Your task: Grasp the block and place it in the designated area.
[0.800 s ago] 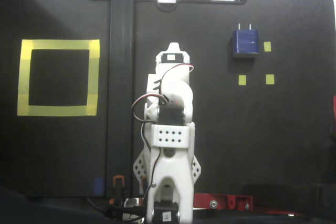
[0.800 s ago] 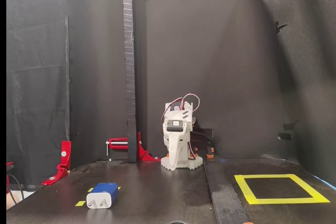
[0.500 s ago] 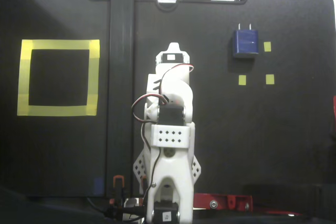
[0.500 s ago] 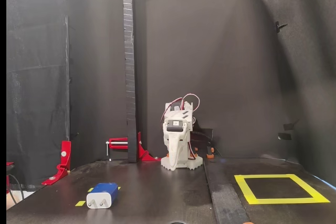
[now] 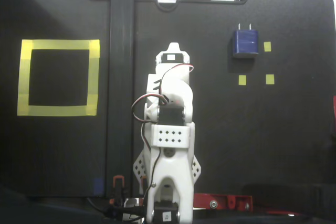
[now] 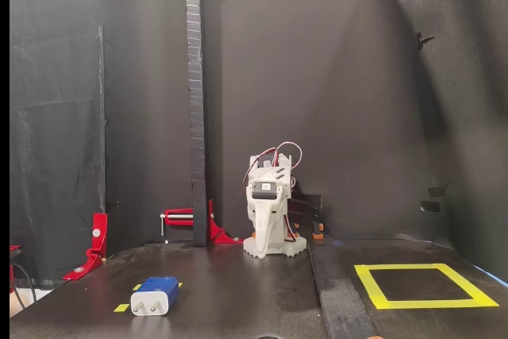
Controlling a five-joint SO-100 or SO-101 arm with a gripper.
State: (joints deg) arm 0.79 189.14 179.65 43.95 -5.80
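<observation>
The block (image 5: 245, 42), dark blue with two silver prongs, lies at the upper right of the black board in a fixed view from above. In a fixed view from the front the block (image 6: 155, 295) lies at the lower left, its white pronged end toward the camera. The designated area (image 5: 93, 77) is a yellow tape square at the left, seen at the lower right (image 6: 425, 304) from the front. My white arm (image 5: 170, 103) is folded at the middle. The gripper (image 6: 264, 237) hangs tip-down, shut and holding nothing, far from the block.
Small yellow tape squares (image 5: 242, 80) lie around the block. A tall black post (image 6: 194, 101) rises beside the arm's base, with its rail (image 5: 119, 77) running between arm and tape square. Red clamps (image 6: 186, 217) sit at the board's edge. Black curtains enclose the scene.
</observation>
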